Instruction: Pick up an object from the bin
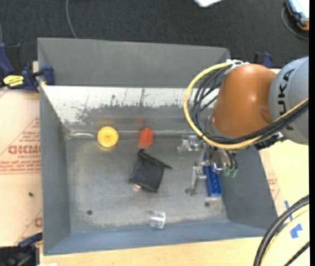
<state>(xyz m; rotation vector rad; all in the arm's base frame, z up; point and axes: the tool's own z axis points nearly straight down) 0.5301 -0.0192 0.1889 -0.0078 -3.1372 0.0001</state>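
My gripper (pixel 197 173) hangs low over the right part of the bin floor, its metal parts showing just below the arm's orange cover. A long blue toy brick (pixel 213 183) lies right beside it, next to the bin's right wall, touching or nearly touching the gripper. A black folded piece (pixel 148 173) lies on the floor to the gripper's left. Near the back wall, further left, stands a small orange-red block (pixel 145 137).
A yellow round disc (pixel 108 137) lies at the back left of the floor. A small clear plastic piece (pixel 157 220) rests near the front wall. The arm and its cables cover the bin's right back corner.
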